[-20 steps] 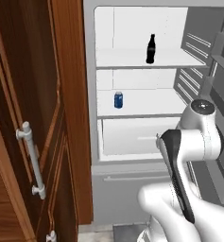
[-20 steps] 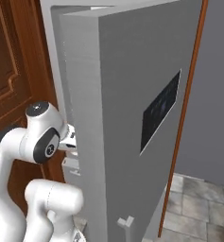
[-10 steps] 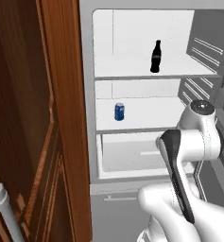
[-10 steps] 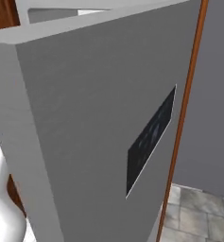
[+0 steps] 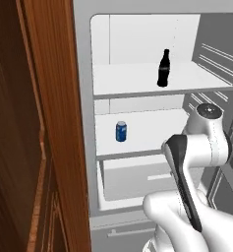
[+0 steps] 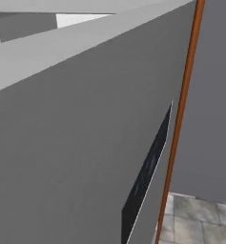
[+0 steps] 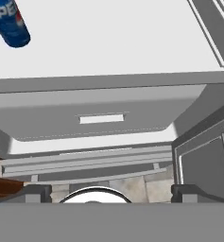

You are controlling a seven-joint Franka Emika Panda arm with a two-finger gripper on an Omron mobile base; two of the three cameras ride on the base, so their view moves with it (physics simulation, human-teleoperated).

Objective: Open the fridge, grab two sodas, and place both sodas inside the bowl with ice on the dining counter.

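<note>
The base has advanced toward the open fridge [image 5: 137, 59], enlarging blue can [image 5: 121, 131] and cola bottle [image 5: 163, 68]; pincer [image 7: 106, 193] spread wide, empty, ready for pickup.

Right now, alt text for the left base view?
Open fridge with white shelves: a slim black cola bottle stands on the upper shelf, a small blue can on the shelf below, a drawer beneath. The white robot arm rises at lower right; a brown wooden cabinet stands at left.

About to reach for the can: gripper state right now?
Gripper: open, fingers wide apart, holding nothing.
</note>
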